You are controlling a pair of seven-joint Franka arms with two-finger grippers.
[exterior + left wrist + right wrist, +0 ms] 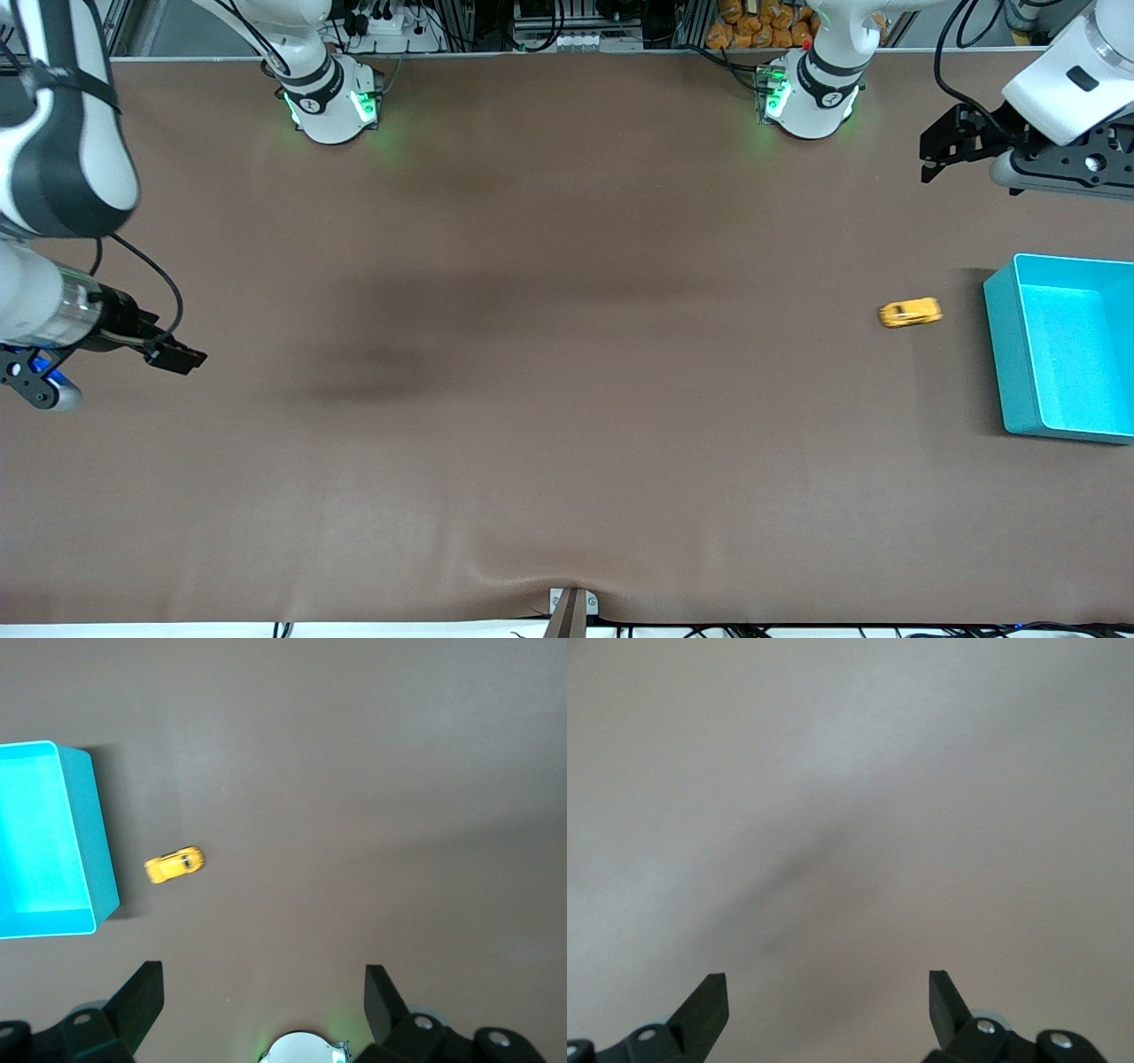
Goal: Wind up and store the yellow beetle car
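Sitting beside teal bin [999, 354]: yellow beetle car [910, 313].

We count one yellow beetle car [910, 313], lying at the frame's right, and one teal bin [999, 354] at its right edge. Two robot arms show, each with one gripper: the left gripper [941, 151] and the right gripper [173, 354].

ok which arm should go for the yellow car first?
Left. The left gripper hangs open at the table end where the yellow beetle car sits beside the teal bin. The right gripper, also open, is over bare mat at the other end.
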